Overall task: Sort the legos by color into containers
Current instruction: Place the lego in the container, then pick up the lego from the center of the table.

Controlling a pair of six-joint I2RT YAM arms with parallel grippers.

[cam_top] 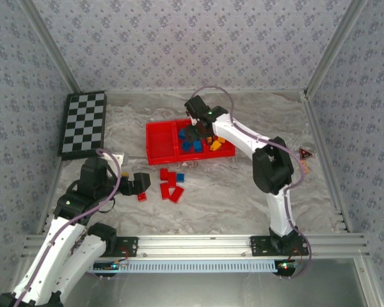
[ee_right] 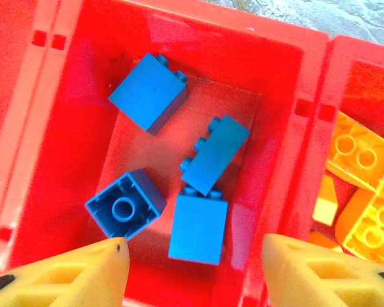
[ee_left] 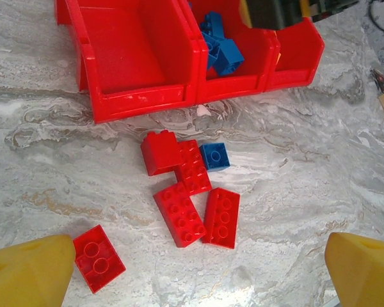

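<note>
Loose red legos [ee_left: 179, 211] are seen on the tabletop [ee_left: 307, 160] beside the tray [ee_left: 141, 96], directly under the released, nearer left hand [ee_left: 200, 256]; the right hand [ee_right: 192, 246] is spread empty above the blue compartment [ee_right: 89, 128].

Lab: walled booth [cam_top: 179, 45], checkerboard [cam_top: 83, 125].

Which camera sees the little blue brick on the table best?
The left wrist view: the small blue plastic brick sits close and sharp beside red plastic bricks. The top view shows it as a tiny blue speck.
</note>
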